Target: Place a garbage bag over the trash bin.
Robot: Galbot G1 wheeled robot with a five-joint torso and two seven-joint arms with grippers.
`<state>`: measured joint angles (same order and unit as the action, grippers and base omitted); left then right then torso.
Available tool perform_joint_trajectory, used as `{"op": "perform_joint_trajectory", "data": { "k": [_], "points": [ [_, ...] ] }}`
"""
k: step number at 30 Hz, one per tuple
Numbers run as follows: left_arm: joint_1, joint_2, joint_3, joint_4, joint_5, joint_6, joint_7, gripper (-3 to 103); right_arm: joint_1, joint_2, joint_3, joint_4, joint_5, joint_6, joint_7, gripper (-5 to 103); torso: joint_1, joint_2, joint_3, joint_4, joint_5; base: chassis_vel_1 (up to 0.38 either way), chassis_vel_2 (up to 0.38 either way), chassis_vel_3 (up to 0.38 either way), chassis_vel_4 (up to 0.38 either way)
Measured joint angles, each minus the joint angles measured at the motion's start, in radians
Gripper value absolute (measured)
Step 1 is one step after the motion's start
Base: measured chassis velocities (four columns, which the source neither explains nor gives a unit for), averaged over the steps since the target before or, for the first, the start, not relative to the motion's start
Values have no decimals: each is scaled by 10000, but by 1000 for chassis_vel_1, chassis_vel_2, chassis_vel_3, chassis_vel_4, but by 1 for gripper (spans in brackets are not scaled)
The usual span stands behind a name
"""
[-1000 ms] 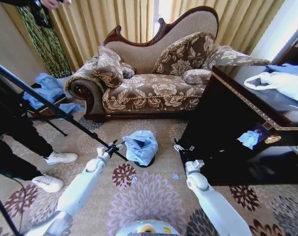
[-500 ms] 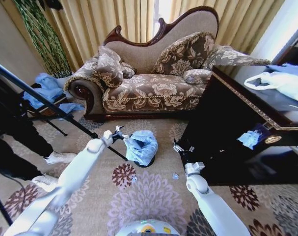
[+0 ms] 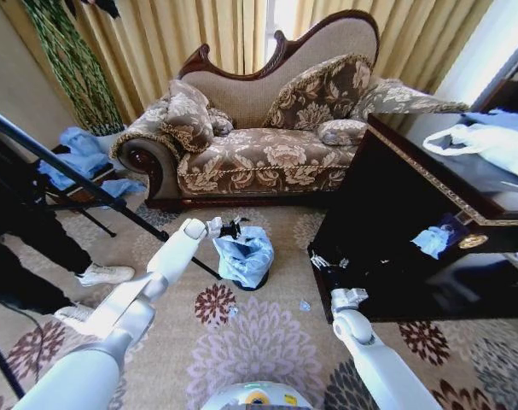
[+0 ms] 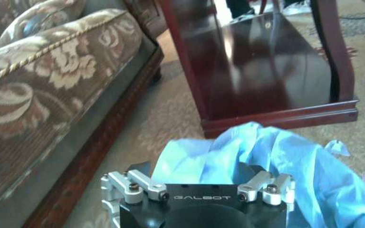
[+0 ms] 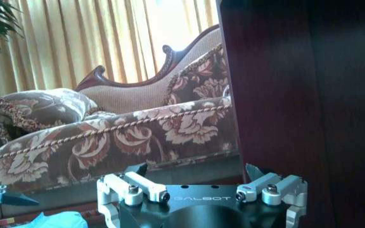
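The light-blue garbage bag [image 3: 247, 254] is draped over the trash bin on the flowered carpet in front of the sofa. Only the bin's black foot [image 3: 258, 285] peeks out below it. My left gripper [image 3: 231, 229] reaches over the bag's far upper edge, open. In the left wrist view the crinkled bag [image 4: 277, 156] lies just beyond the left gripper [image 4: 194, 168] and spreads between its parted fingers. My right gripper [image 3: 327, 262] hangs open beside the dark cabinet, a short way right of the bin, and in the right wrist view the right gripper [image 5: 198, 171] holds nothing.
The patterned sofa [image 3: 267, 158] stands right behind the bin. A dark wooden cabinet [image 3: 395, 213] walls off the right, with a white bag [image 3: 489, 141] on top. A tripod leg [image 3: 79, 184] slants across the left, beside a person's shoes [image 3: 105, 273]. A small scrap [image 3: 305, 305] lies on the carpet.
My left arm has swung forward and to the right, from beside the bin's left to over the bag's far edge. The right gripper has drifted slightly to the right.
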<state>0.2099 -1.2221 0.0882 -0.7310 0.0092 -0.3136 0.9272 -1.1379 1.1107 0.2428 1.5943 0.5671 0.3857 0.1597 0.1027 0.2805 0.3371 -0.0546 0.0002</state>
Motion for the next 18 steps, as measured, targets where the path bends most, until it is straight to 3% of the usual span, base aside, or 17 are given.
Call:
{"op": "perform_joint_trajectory", "data": {
  "k": [6, 18],
  "points": [
    [-22, 52, -233, 311, -264, 534, -831, 100, 34, -50, -40, -123, 11, 0, -9, 100, 0, 0, -1, -3, -1, 0, 0, 0, 0],
    [-403, -551, -554, 1940, -113, 232, -700, 101, 145, -64, -188, -207, -42, -7, -21, 100, 0, 0, -1, -5, -2, 0, 0, 0, 0]
  ]
}}
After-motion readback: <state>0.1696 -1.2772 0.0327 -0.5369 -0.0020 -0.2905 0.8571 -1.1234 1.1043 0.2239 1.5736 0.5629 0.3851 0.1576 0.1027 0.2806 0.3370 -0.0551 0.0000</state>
